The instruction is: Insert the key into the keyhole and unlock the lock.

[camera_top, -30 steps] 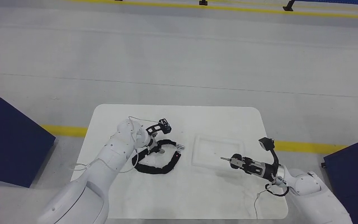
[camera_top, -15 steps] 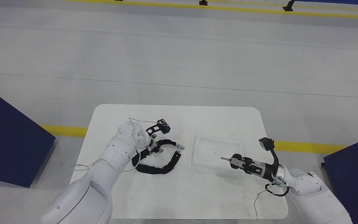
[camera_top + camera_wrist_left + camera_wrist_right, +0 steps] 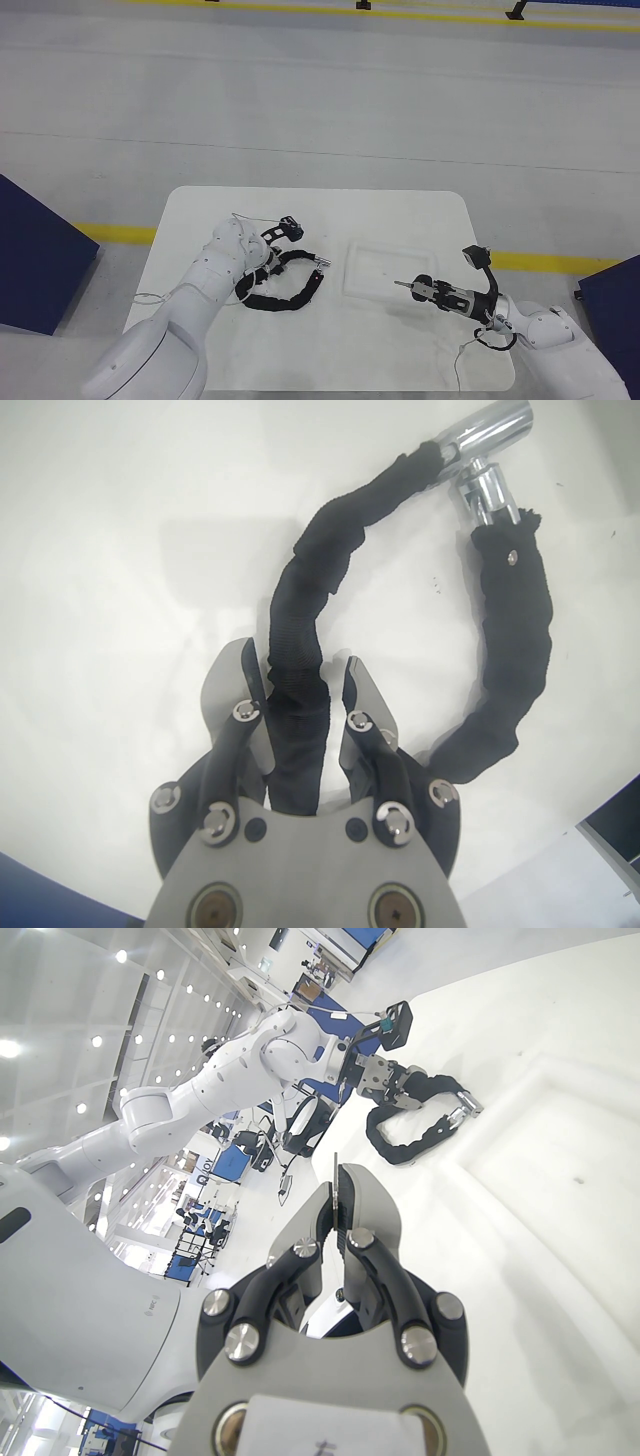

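Your left gripper [image 3: 300,657] sits part open astride the lock [image 3: 515,615]. One pad [image 3: 252,680] is against the black sleeve and the other is a bit clear of it, so it's straddling the sleeve, not clamping it. Over the last second that wrist crept back a touch toward the table's [image 3: 420,215] left edge, and the loop looks to lie right where it was. I'd read that as the arm settling in to steady the lock, not moving it.

Your right gripper [image 3: 340,1188] hasn't budged. It's pinched shut on the key [image 3: 334,1165], with the blade poking out past the tips. It's over the right half of the table, above the right part of the shallow recess [image 3: 385,268] in the middle.

The lock is in the left half, roughly midway between the far and near edges, and its silver cylinder [image 3: 487,430] points toward the recess. Key and cylinder are well apart, so insertion hasn't started.

Stuff you can't check from here:
- The keyhole itself. I can't make out which face of the cylinder has it.
- The key's head, which is buried between the pads.
- The stretch of sleeve under the left gripper's body.
- Whether the touching pad is actually pressing.
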Motion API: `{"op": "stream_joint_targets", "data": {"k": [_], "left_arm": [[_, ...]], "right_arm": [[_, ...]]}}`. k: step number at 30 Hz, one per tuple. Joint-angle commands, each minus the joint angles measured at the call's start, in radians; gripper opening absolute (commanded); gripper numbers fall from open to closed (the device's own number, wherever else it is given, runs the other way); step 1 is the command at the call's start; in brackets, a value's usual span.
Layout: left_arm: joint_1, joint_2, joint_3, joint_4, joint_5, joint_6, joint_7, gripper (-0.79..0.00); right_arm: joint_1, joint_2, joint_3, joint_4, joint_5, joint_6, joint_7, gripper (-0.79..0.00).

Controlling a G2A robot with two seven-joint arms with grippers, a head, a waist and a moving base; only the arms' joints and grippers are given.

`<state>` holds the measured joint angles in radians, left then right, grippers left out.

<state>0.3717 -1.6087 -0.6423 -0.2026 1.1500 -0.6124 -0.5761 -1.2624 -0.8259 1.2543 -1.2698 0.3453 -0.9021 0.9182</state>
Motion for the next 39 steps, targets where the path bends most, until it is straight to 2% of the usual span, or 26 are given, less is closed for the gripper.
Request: {"op": "stream_joint_targets", "data": {"k": [1, 15, 17, 19, 20, 21, 32, 39], "left_arm": [[0.000, -0.002, 0.000, 0.003, 0.000, 0.008, -0.001, -0.493], [0.000, -0.011, 0.002, 0.013, 0.004, 0.028, -0.001, -0.449], [0.000, -0.012, 0.003, 0.015, 0.005, 0.030, -0.008, -0.474], [0.000, -0.014, 0.003, 0.015, 0.005, 0.034, -0.012, -0.542], [0.000, -0.014, 0.002, 0.017, 0.004, 0.038, -0.013, -0.730], [0.000, -0.015, 0.003, 0.017, 0.005, 0.042, -0.014, -0.785], [0.001, -0.013, 0.021, 0.013, 0.058, 0.061, 0.030, -0.785], [0.010, 0.002, 0.048, -0.005, 0.149, 0.117, 0.158, -0.785]], "right_arm": [[0.000, 0.000, 0.000, 0.000, 0.000, 0.000, 0.000, -0.785], [0.000, 0.000, 0.000, 0.000, 0.000, 0.000, 0.000, -0.785], [0.000, 0.000, 0.000, 0.000, 0.000, 0.000, 0.000, -0.785], [0.000, 0.000, 0.000, 0.000, 0.000, 0.000, 0.000, -0.785], [0.000, 0.000, 0.000, 0.000, 0.000, 0.000, 0.000, -0.785], [0.000, 0.000, 0.000, 0.000, 0.000, 0.000, 0.000, -0.785], [0.000, 0.000, 0.000, 0.000, 0.000, 0.000, 0.000, -0.785], [0.000, 0.000, 0.000, 0.000, 0.000, 0.000, 0.000, -0.785]]}}
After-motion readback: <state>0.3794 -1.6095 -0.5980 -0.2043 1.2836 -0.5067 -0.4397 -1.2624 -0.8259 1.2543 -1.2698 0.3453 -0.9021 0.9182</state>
